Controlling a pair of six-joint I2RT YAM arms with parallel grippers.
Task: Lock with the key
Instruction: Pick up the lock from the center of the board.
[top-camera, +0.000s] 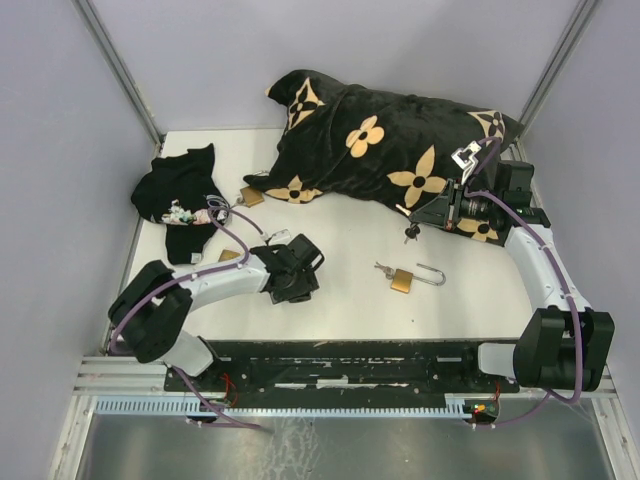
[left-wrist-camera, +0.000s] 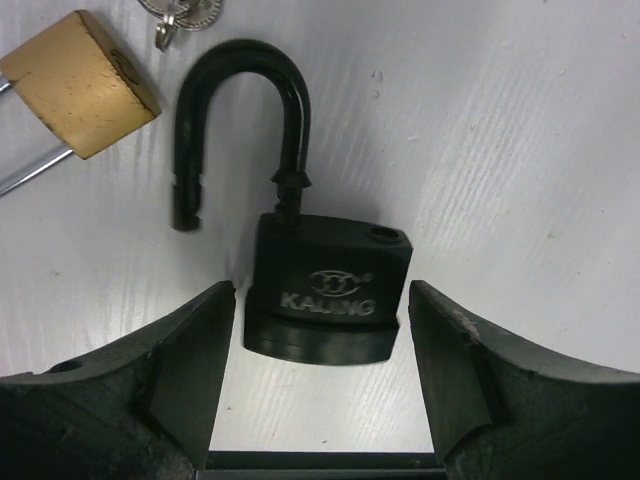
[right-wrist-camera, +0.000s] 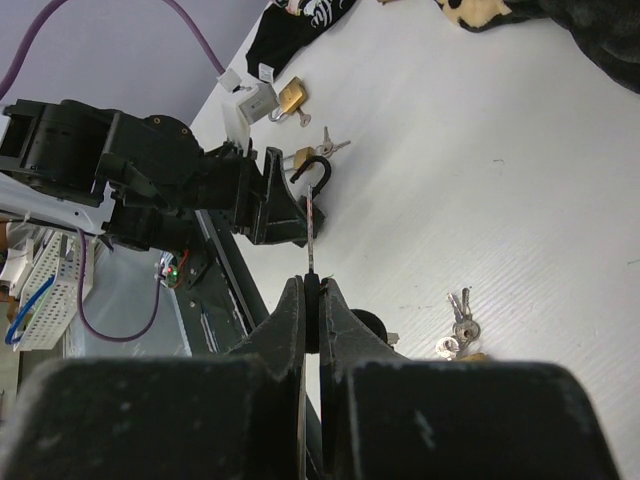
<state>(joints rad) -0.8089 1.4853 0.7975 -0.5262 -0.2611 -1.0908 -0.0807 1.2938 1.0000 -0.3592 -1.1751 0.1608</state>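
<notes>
— Why are you holding the left gripper like that?

— I'm holding it spread wide, one finger on each side of the black padlock, so I can pin the body flat on the table. Neither pad seems to be touching it. The shackle is standing open, its free end out of the hole.

— And the key?

— I'm pinching the key edge-on in the right gripper, which is closed tight on it. The blade is pointing towards the padlock, well apart from it.

— Room to move?

— I'm seeing open table between the two arms. A brass padlock is lying just beside the shackle. A second brass padlock with its own keys is sitting near my likely path, and the pillow is crowding the right arm from behind.
</notes>
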